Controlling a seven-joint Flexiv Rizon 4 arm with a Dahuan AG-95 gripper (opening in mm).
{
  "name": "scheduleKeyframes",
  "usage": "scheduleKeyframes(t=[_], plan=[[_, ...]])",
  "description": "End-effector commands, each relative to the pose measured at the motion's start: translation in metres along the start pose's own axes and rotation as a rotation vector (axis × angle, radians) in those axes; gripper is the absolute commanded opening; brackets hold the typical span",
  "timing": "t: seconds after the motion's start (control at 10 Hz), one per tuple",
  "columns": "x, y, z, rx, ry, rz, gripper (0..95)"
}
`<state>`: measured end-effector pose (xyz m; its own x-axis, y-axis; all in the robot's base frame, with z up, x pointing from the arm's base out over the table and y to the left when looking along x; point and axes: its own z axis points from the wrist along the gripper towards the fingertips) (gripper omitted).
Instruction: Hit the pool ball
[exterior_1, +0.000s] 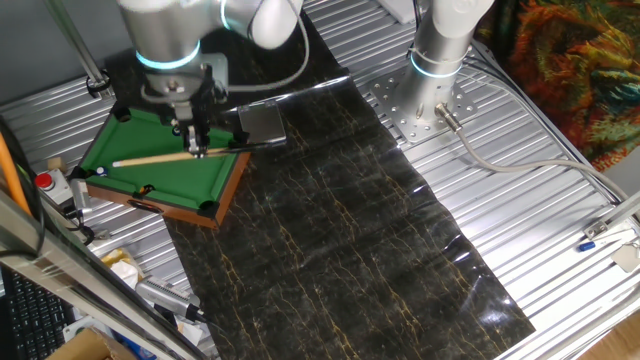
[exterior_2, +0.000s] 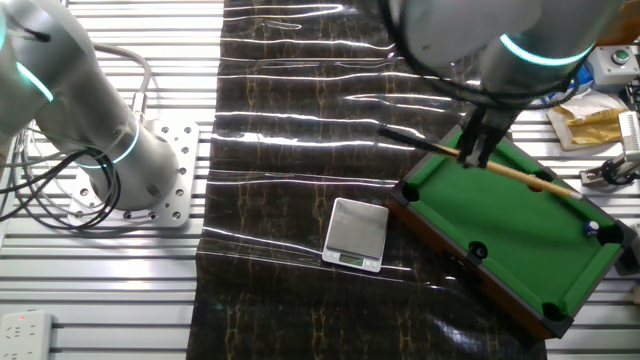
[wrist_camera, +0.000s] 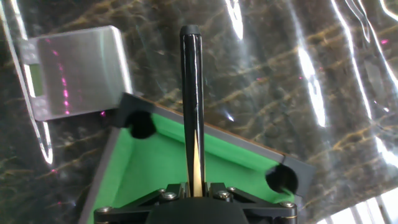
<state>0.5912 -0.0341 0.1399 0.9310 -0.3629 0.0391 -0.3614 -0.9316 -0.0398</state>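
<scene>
Here the dark marbled mat covers the table, with the green pool table at one end. The gripper has its jaws closed on the cue. Off the cue's tip, by a corner pocket, sits the pool ball.

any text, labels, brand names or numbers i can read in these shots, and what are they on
None can be read.
Small silver digital scale: its front strip is too small and blurred to make out.
Green miniature pool table: no markings visible.
Wooden cue stick with black butt, held in the claw: no lettering visible.
</scene>
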Motion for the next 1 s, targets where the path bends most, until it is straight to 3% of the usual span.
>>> scheduleKeyframes(t=[0.1,0.2,0.3,0.6,0.7,1.0], plan=[[0.004,0.002,0.004,0.049,-0.05,0.0,0.0],[0.004,0.002,0.005,0.081,-0.079,-0.003,0.0],[0.004,0.003,0.006,0.094,-0.085,-0.003,0.0],[0.006,0.006,0.013,0.103,-0.089,-0.005,0.0],[0.008,0.009,0.018,0.102,-0.092,-0.004,0.0],[0.007,0.015,0.017,0.047,-0.078,-0.008,0.0]])
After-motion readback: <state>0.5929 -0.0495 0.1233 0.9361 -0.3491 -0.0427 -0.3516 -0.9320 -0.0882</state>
